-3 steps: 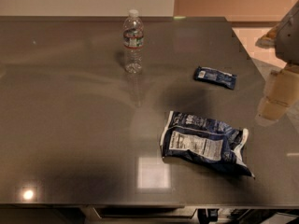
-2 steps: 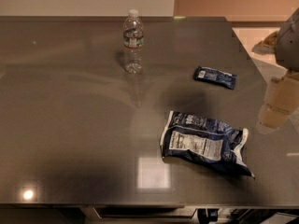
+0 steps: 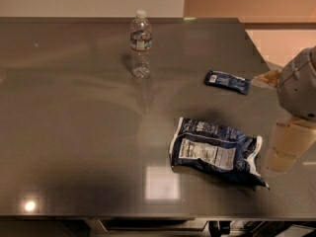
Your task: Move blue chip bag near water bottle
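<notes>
The blue chip bag [image 3: 216,151] lies flat on the dark grey table [image 3: 74,132], right of centre near the front, its white nutrition panel facing up. The water bottle [image 3: 140,44] stands upright at the back centre, clear with a white cap and a red, white and green label band. The gripper [image 3: 285,149] hangs at the right edge of the view, just right of the bag's crinkled end and slightly above the table. It holds nothing.
A small flat blue bar-like packet [image 3: 227,82] lies at the right, between the bottle and the table's right edge. The table's right edge runs diagonally behind the arm [image 3: 301,83]. A bright light reflection sits at the front centre.
The gripper has shifted slightly lower and closer to the bag's right end. The bag, the bottle and the small packet have not moved.
</notes>
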`<state>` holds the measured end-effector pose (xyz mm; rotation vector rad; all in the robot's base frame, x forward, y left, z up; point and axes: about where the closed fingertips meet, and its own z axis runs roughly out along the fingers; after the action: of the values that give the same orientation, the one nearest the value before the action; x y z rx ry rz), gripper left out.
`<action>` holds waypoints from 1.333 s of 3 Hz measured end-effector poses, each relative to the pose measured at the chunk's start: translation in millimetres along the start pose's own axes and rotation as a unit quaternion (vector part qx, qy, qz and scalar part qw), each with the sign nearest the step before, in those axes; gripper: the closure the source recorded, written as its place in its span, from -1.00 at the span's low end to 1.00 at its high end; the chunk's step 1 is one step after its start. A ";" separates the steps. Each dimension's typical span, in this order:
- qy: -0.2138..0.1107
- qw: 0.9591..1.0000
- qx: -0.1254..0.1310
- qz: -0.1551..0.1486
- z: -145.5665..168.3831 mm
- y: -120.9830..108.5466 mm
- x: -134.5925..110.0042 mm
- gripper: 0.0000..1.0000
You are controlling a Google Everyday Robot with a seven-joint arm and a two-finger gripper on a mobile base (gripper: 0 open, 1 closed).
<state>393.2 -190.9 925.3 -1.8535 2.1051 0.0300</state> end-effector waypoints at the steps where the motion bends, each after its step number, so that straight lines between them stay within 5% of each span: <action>1: -0.001 1.000 0.001 -0.006 25.4 7.9 2.3 -1.00; 4: 0.019 1.000 -0.022 0.011 76.6 13.0 6.0 -1.00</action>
<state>398.0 -176.8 848.8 -1.8707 2.1659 0.0465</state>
